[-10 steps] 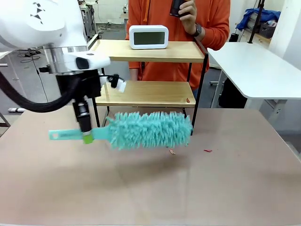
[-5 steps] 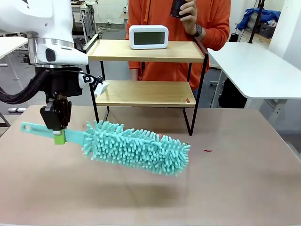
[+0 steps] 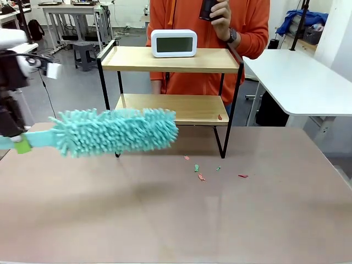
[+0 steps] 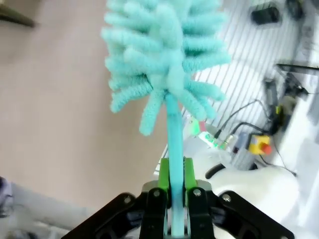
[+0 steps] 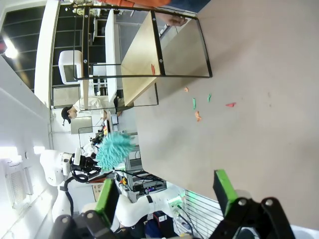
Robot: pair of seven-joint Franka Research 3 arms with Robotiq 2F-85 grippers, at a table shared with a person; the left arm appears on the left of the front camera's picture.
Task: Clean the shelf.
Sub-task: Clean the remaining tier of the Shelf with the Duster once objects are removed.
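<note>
One shelf (image 3: 132, 59) with two boards, one white clock (image 3: 174, 43), one teal duster (image 3: 115, 132). Five small scraps (image 3: 201, 177) lie below centre; a sixth scrap (image 3: 219, 116) sits just right of centre.

The left end effector (image 4: 175, 165) is black, with bright green pads and round silver screw heads at its finger bases. The right end effector (image 5: 167, 178) has black fingers and green pads too. The person (image 3: 250, 25) wears an orange long-sleeved top and a dark wristwatch (image 3: 231, 36).

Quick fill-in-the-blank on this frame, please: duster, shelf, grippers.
1. The left gripper is shut on the duster's ____.
2. On the shelf's top board stands a ____.
3. The right gripper is ____.
4. Scraps lie on the ____ before the shelf.
Missing: handle; clock; open; table.
</note>
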